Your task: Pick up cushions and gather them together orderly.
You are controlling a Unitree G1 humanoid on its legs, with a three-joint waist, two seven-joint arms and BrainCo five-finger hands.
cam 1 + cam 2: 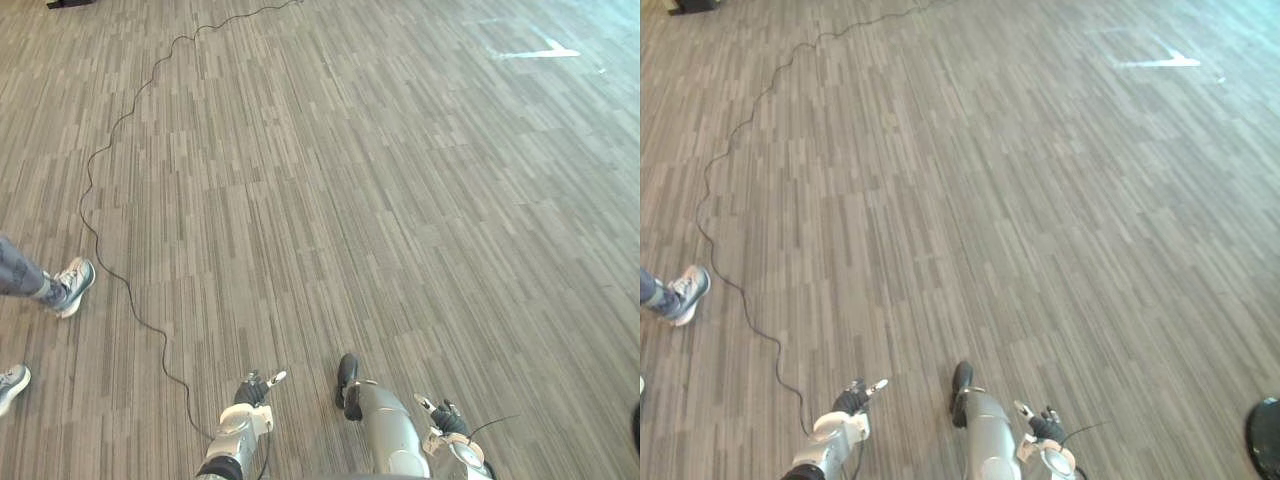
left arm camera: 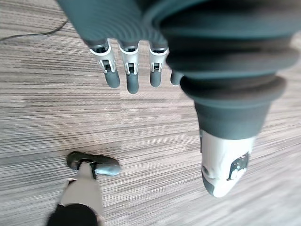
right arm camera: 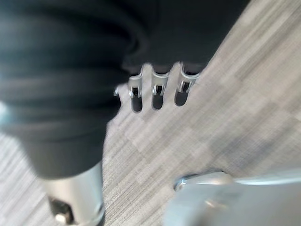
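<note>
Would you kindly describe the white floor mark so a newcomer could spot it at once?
Follow the grey striped carpet to its far right. There lies the white mark, a thin pointed streak, flat and bright, far from the person's shoe at the left.

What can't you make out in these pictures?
Person: left eye view, cut by the left edge; shoes and a lower leg show.
Dark object: right eye view, cut by the right edge; unidentifiable.
Dark thing: left eye view, cut by the top edge.
Right hand: right wrist view, blurred; fingertip detail lost.
</note>
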